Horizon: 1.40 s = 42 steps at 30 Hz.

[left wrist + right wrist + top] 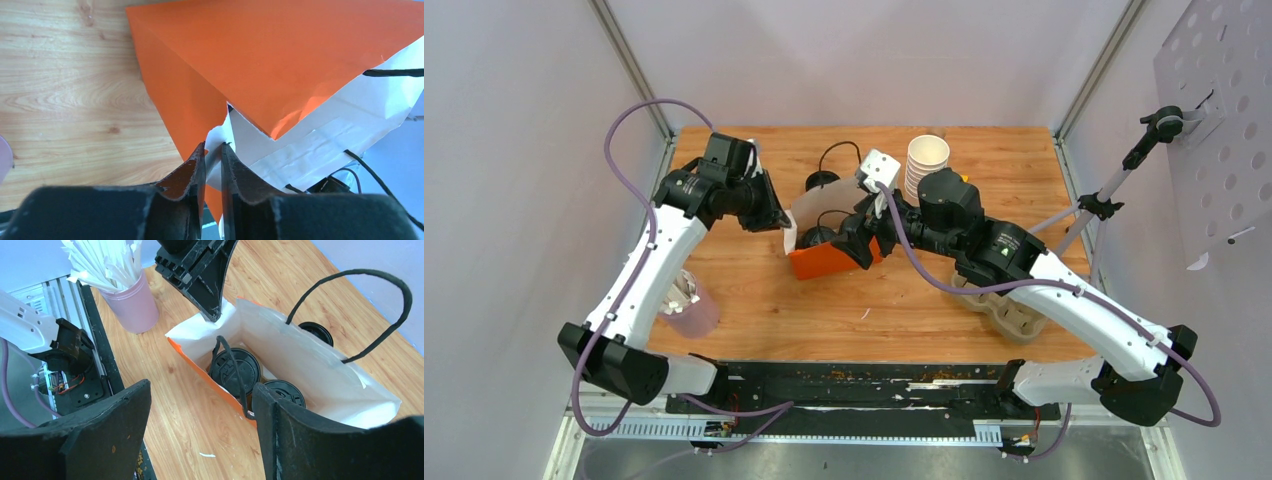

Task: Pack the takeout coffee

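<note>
1. Since both coffee cups appear to stand inside the orange bag (pixel 300 357), I judge the packing nearly finished. The step in hand is letting go and backing away.
2. The first cup (pixel 245 365) sits toward the end of the bag where the left gripper (pixel 213 150) is. The second cup (pixel 286 391) stands just beside it, further along the bag. Only their round black lids show; the paper bodies are hidden by the bag's walls.
3. Both lids face straight up at the open mouth, so each cup's long axis looks vertical. The pair lines up along the bag's length.
4. The left gripper has its jaws a narrow slit apart, with the bag's white rim between them at one corner. Whether they clamp the paper or merely flank it I cannot tell.
5. The right gripper (pixel 200 390) hangs above the mouth of the bag with its jaws spread wide and nothing between them.
6. One handle (pixel 232 362) droops inward across the first cup's lid, while the other arches up clear. The next move calls for the right gripper to rise straight up without hooking that drooping loop. The left gripper should free the rim gently so the bag does not tip.
7. A third black lid (pixel 314 331) lies on the table (pixel 190 430) behind the bag. Whether a cup sits under it I cannot tell.
</note>
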Each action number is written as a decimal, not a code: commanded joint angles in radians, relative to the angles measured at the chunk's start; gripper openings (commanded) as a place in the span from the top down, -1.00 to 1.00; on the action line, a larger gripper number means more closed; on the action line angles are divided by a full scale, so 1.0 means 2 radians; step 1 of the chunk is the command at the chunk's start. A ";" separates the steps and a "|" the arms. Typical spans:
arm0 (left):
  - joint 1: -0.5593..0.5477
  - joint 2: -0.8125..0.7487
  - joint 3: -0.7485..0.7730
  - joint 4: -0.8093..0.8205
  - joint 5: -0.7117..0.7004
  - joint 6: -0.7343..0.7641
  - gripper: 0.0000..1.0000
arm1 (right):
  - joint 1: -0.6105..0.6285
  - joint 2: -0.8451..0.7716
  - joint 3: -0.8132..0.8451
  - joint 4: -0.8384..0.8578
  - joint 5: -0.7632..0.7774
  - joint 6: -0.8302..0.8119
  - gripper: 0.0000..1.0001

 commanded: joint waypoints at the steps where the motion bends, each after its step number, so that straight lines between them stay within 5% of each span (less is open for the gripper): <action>1: 0.007 0.005 0.016 0.014 -0.011 0.022 0.48 | -0.005 0.000 0.017 -0.008 0.012 -0.009 -0.49; 16: 0.009 0.023 0.069 0.037 -0.008 0.055 0.07 | -0.008 0.000 0.022 -0.034 0.026 -0.014 -0.51; 25: 0.009 0.016 0.130 0.008 -0.054 0.088 -0.18 | -0.008 -0.011 0.017 -0.059 0.074 0.007 -0.83; 27: 0.009 0.004 0.131 -0.007 -0.076 0.099 -0.41 | -0.008 -0.015 0.013 -0.063 0.102 0.020 -1.00; 35: 0.009 -0.061 0.110 -0.131 -0.211 0.150 -0.95 | -0.009 -0.048 -0.024 -0.034 0.109 0.085 -1.00; 42: 0.009 -0.111 0.102 -0.250 -0.284 0.136 -1.00 | -0.008 -0.052 -0.028 -0.029 0.118 0.084 -1.00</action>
